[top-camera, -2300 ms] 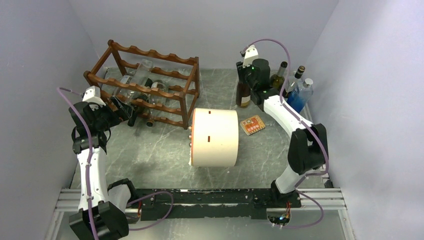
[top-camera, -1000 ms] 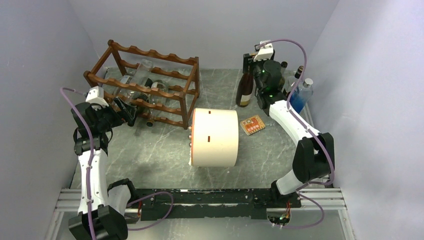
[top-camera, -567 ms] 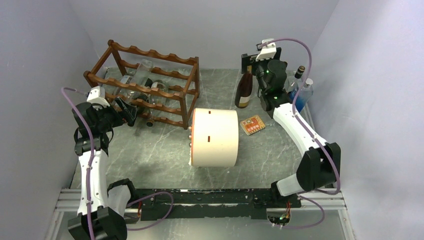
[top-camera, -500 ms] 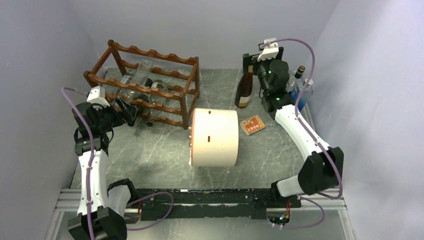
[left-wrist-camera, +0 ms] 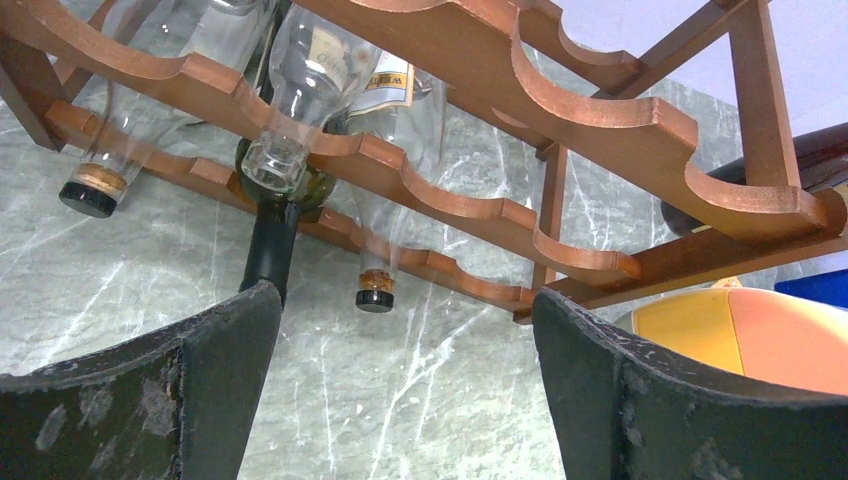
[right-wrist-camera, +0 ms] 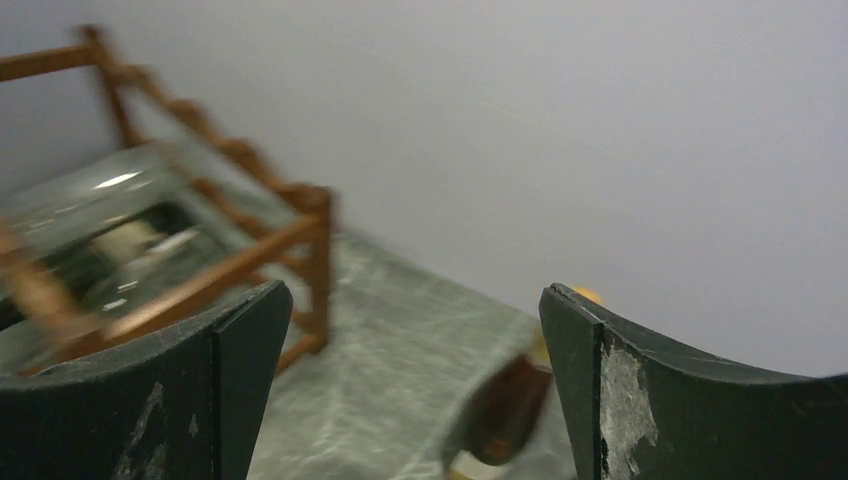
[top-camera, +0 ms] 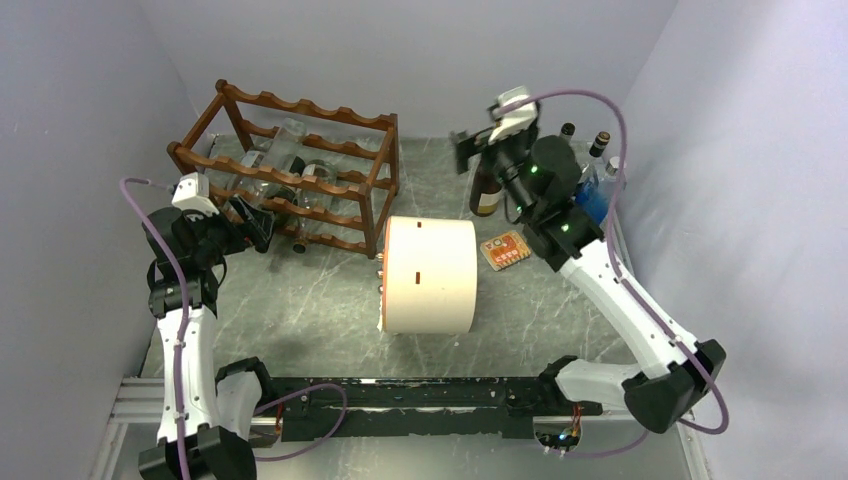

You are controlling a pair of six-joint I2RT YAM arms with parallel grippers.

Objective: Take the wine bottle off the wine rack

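The reddish-brown wine rack (top-camera: 300,165) stands at the back left with several bottles lying in it. A dark green wine bottle (top-camera: 283,236) sticks its neck (left-wrist-camera: 270,258) out of the lowest tier. My left gripper (top-camera: 256,222) is open just in front of the rack, and the neck ends right behind the tip of its left finger (left-wrist-camera: 150,400). Nothing is between the fingers of that left gripper (left-wrist-camera: 400,400). My right gripper (top-camera: 468,152) hangs open and empty above a brown bottle (top-camera: 487,192), which shows blurred below its fingers (right-wrist-camera: 505,410). The rack (right-wrist-camera: 200,250) is blurred at the left of that view.
A big cream cylinder (top-camera: 430,275) lies mid-table, right of the rack. An orange card (top-camera: 505,250) lies beside it. More bottles (top-camera: 592,170) stand in the back right corner, with the walls close by. Clear bottles (left-wrist-camera: 300,110) lie in the rack's lower tiers.
My right gripper opened and let go of the brown bottle, which now stands on the table. That arm then rose and swung left toward the rack. The left arm barely moved.
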